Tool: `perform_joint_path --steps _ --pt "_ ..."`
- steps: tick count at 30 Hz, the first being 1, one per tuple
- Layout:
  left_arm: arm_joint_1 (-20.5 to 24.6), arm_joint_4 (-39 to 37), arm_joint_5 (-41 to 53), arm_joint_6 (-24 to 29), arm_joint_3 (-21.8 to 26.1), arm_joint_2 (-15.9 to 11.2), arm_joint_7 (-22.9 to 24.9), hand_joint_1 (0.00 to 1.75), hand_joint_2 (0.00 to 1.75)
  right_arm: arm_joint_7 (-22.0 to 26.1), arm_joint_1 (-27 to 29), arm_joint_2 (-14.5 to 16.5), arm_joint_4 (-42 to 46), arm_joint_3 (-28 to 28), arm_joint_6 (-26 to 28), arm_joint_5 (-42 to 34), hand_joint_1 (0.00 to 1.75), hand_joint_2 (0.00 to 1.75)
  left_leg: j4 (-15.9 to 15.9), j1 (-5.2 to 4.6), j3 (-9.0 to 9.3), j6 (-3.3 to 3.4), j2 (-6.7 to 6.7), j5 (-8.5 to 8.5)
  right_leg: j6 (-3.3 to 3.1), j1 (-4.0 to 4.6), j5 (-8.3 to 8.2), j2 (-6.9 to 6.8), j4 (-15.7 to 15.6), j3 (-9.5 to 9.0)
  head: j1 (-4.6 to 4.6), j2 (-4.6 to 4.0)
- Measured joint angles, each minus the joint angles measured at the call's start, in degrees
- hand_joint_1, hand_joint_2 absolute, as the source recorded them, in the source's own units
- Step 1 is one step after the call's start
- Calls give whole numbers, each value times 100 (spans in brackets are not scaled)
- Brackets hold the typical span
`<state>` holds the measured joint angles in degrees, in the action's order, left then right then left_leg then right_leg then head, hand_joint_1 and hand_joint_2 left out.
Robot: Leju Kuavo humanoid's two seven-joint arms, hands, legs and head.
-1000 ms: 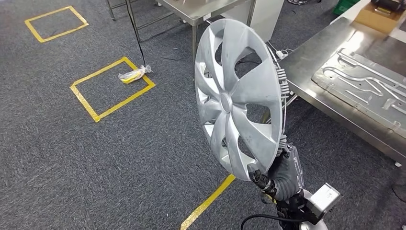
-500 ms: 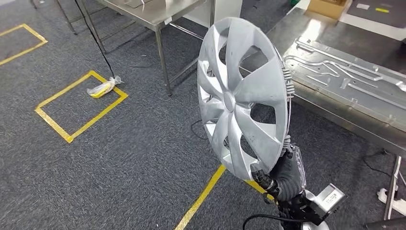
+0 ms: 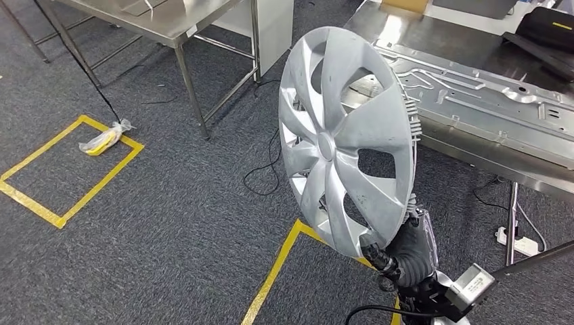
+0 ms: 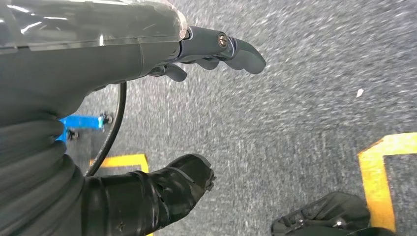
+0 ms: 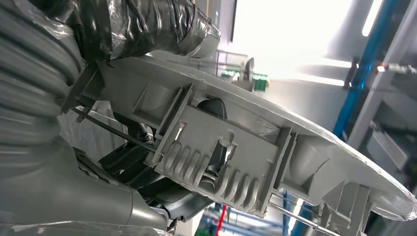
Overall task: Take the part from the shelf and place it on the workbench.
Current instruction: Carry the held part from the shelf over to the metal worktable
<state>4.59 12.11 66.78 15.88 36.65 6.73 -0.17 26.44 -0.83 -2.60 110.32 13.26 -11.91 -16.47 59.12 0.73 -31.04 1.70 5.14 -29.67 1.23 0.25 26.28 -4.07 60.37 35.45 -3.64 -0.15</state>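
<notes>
My right robot hand [image 3: 399,252] grips the part, a silver wheel cover [image 3: 345,139], by its lower rim, with dark fingers curled onto the front edge, so the cover stands upright above the robot hand, face tilted toward my left. In the right wrist view the robot hand [image 5: 74,73] clamps the ribbed back of the wheel cover [image 5: 255,147] at the rim clips. The cover is off the shelf and in the air, not yet on the desk [image 3: 474,47], which lies ahead and to the right of the robot hand. Step in hand, as I judge it: carry it over and set it down. To do that well I keep the pinch firm, since one rim grip on a wide disc probably lets it swing; I should tip it flat only once it is over steel, and lower it gently. The pressed metal sheet [image 3: 494,112] covers much of the near desk top, so I should aim for a bare patch or lay it cleanly on top. The desk edge is between the robot hand and the landing spot; lift clear of it. My left robot hand [image 4: 206,54] hangs over the carpet, fingers loosely apart, holding nothing. Around: a second steel table [image 3: 169,20] farther off to the left, yellow floor tape [image 3: 61,169] with a wrapped yellow item [image 3: 101,141], loose cables [image 3: 267,169] on the carpet below the cover, and a power strip [image 3: 518,242] under the desk.
</notes>
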Motion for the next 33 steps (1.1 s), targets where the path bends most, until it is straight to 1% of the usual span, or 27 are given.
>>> perform_joint_path --steps 1,3,4,6,7,8,9,10,11,12,13,14,15,16,18,19,20,22,23,24,25,26,27,29,30,31,33 --pt "3 0 -1 2 0 2 0 0 175 -1 0 0 15 -7 1 1 175 175 -8 -12 14 -26 55 -12 -28 29 16 -14 -62 -16 1 0" --pt "13 0 -2 3 0 2 -1 0 175 -7 9 -1 42 -18 3 5 175 175 -26 -18 51 -82 134 -44 -81 18 -7 128 -103 -12 4 0" --pt "14 0 -3 3 0 2 -3 0 175 -12 12 -1 55 -23 3 10 175 175 9 -13 51 -107 68 -93 -111 -3 -21 195 -135 -27 6 0" --pt "2 -1 -5 3 0 2 -10 0 175 -23 0 0 76 -27 2 24 175 175 378 3 -107 -140 -213 -335 -177 -47 -49 315 -188 -56 12 0" --pt "-7 -1 -7 2 0 2 -14 0 175 -27 -11 1 80 -27 3 33 175 175 722 4 -272 -145 -350 -501 -197 -44 -50 381 -191 -57 12 0" --pt "-18 -2 -8 -1 0 3 -14 0 175 -33 -18 1 80 -27 5 46 175 175 1093 6 -463 -149 -419 -647 -212 -42 -49 449 -185 -55 13 0" --pt "-28 -3 -9 -3 0 4 -10 0 175 -42 -21 1 80 -27 6 59 175 175 1379 6 -621 -155 -450 -712 -216 -40 -46 533 -177 -55 13 0" --pt "-32 -4 -9 -5 0 5 -2 0 175 -51 -21 0 79 -27 7 71 175 175 1484 7 -703 -161 -465 -663 -216 -40 -42 618 -163 -55 13 0" --pt "-30 -4 -10 -8 0 6 7 0 175 -60 -25 -1 79 -29 7 79 175 175 1377 10 -689 -162 -479 -505 -212 -43 -36 704 -145 -55 13 0" --pt "-19 -4 -10 -9 0 7 19 0 175 -67 -38 -1 76 -34 6 80 175 175 1080 17 -586 -158 -520 -272 -203 -47 -26 787 -122 -55 14 0" --pt "-5 -4 -10 -10 1 7 32 0 175 -70 -62 -1 71 -40 5 81 175 175 731 29 -453 -148 -628 -77 -188 -53 -14 861 -96 -48 13 0" --pt "9 -5 -10 -11 1 9 46 0 175 -73 -101 -2 61 -50 4 79 175 175 421 42 -332 -137 -746 51 -164 -52 1 932 -58 -29 12 0" --pt "27 -5 -9 -12 2 13 59 0 175 -76 -143 -3 47 -62 3 76 175 175 222 49 -256 -125 -842 112 -133 -56 7 992 -30 -4 11 0" --pt "48 -6 -9 -13 2 17 70 0 175 -79 -177 -5 34 -75 2 75 175 175 148 45 -228 -108 -898 105 -97 -60 3 1048 -16 22 10 0" --pt "95 -7 -7 -9 2 33 81 0 175 -93 -209 -17 14 -114 1 80 175 175 105 33 -213 -49 -816 130 -19 -81 -21 1145 -28 55 12 0" --pt "112 -7 -5 -6 3 43 83 0 175 -102 -213 -26 6 -134 0 87 175 175 71 33 -194 -9 -756 152 11 -81 -8 1097 -8 69 9 0" --pt "121 -7 -3 -2 3 53 82 0 175 -112 -223 -39 -1 -150 -2 95 175 175 33 38 -174 32 -691 173 40 -79 56 976 90 116 2 0" --pt "119 -7 0 4 4 71 80 0 175 -123 -252 -58 -18 -164 -7 103 175 175 -8 33 -148 86 -549 188 91 -73 331 639 606 362 -13 0" --pt "108 -7 1 5 4 77 81 0 175 -126 -265 -66 -28 -165 -8 105 175 175 -10 26 -145 100 -474 182 115 -83 482 536 954 537 -17 0" --pt "96 -7 1 5 5 80 85 0 175 -126 -270 -69 -39 -166 -9 105 175 175 -8 21 -143 105 -398 174 133 -96 573 486 1240 686 -17 0" --pt "85 -7 1 6 6 81 89 0 175 -128 -269 -73 -53 -168 -8 105 175 175 -7 18 -139 105 -327 163 142 -107 574 455 1373 762 -17 0" --pt "79 -7 1 7 7 81 93 0 175 -131 -269 -78 -65 -173 -8 106 175 175 -6 18 -129 100 -260 150 144 -113 475 430 1301 732 -17 0" --pt "77 -7 1 7 8 81 97 0 175 -136 -269 -84 -78 -181 -7 108 175 175 -6 18 -112 90 -199 134 135 -113 302 388 1031 596 -17 0" --pt "75 -7 1 8 10 81 103 0 175 -145 -275 -95 -93 -193 -7 111 175 175 -7 5 -66 47 -93 94 85 -67 5 169 294 218 -17 0" --pt "73 -7 1 8 13 81 106 0 175 -148 -284 -98 -96 -196 -7 113 175 175 -9 -6 -48 17 -49 74 50 -36 -65 86 46 94 -16 0" --pt "71 -7 -1 9 18 82 109 0 175 -148 -294 -100 -98 -196 -8 115 175 175 -13 -17 -31 -14 -1 57 18 -5 -73 40 -72 44 -15 0" --pt "69 -7 -4 12 33 83 116 0 175 -148 -303 -102 -113 -197 -9 118 175 175 -38 -26 10 -73 98 30 -42 13 -73 149 -103 42 -12 0"
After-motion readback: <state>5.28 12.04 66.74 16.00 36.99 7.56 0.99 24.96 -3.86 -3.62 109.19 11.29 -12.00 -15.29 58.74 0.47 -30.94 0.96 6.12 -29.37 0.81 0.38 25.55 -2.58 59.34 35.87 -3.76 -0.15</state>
